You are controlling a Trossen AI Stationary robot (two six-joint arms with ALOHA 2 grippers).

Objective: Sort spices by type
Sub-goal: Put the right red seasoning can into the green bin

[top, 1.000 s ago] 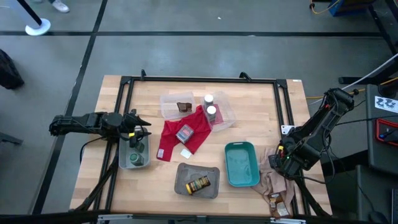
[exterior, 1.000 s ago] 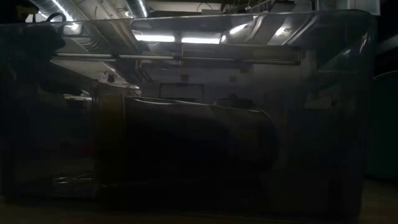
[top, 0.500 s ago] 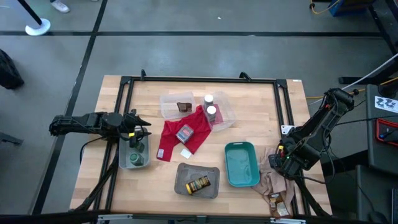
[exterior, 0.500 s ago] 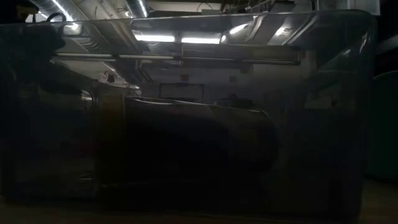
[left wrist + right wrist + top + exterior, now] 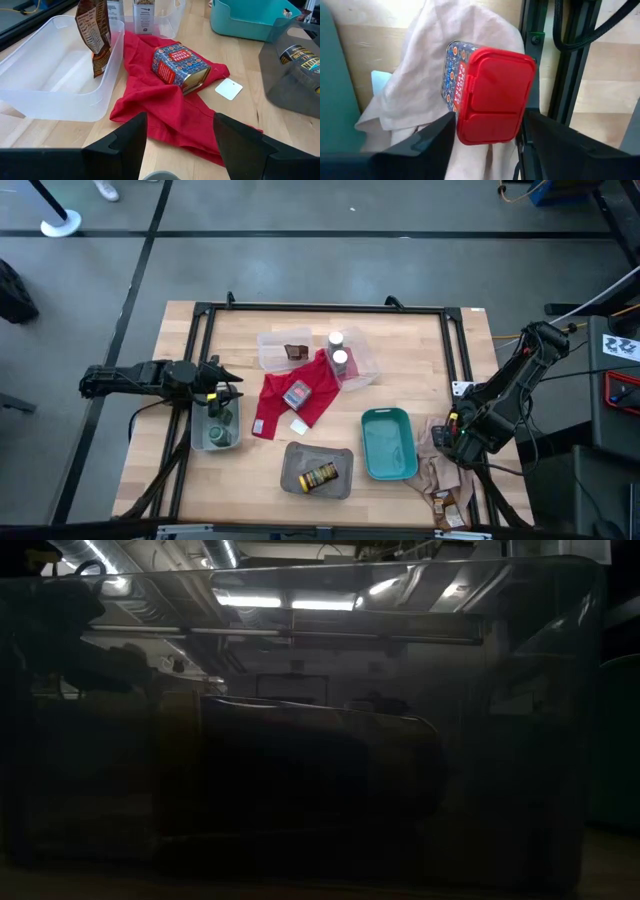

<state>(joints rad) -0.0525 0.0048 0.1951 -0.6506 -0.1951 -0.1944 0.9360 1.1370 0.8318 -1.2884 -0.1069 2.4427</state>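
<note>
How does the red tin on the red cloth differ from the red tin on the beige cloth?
The red tin on the red cloth lies on its side in mid-table, with no gripper close around it. The red tin on the beige cloth shows its red lid to the right wrist camera and sits between the right gripper's open fingers by the table's right edge. Both are small, with the same blue-and-red patterned sides.

Two red tins were visible: one (image 5: 180,67) on the red cloth (image 5: 290,402), one (image 5: 487,100) on the beige cloth (image 5: 415,95). Two white-capped bottles (image 5: 338,350) stood together. One yellow-labelled jar (image 5: 320,476) lay in the grey tray (image 5: 292,475). One brown packet (image 5: 94,35) leaned in a clear tray (image 5: 45,80). There was one teal tray (image 5: 388,444).
</note>
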